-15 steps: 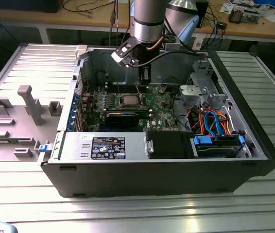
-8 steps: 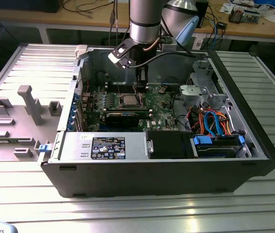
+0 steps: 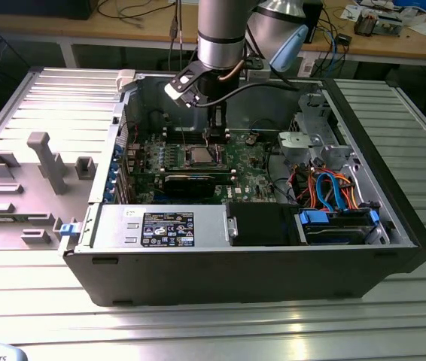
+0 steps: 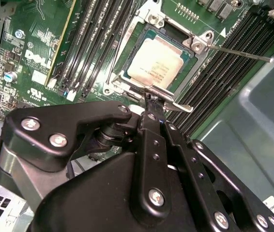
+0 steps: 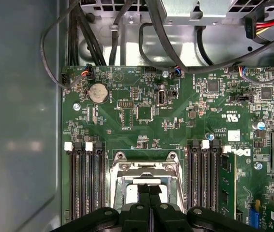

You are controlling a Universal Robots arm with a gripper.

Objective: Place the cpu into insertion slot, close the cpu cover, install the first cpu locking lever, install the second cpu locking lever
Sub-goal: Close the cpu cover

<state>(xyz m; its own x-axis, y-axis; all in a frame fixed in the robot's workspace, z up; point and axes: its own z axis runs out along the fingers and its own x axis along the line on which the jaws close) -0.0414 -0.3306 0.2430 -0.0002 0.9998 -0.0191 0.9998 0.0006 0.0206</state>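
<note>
Green motherboard (image 4: 35,34) below; second wrist view shows cpu (image 4: 157,67) seated.

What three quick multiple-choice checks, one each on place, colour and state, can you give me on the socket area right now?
1. Where is the cpu? A in the insertion slot; B on the grey fixture; C in the pincer.
2. Circuit board colour? A blue; B green; C red.
3. The cpu cover? A standing upright; B taken off; C lowered over the cpu.
Key: A, its metal top sits inside the socket rim. B, green surrounds the socket. A, its frame stands up beside the cpu.
</note>
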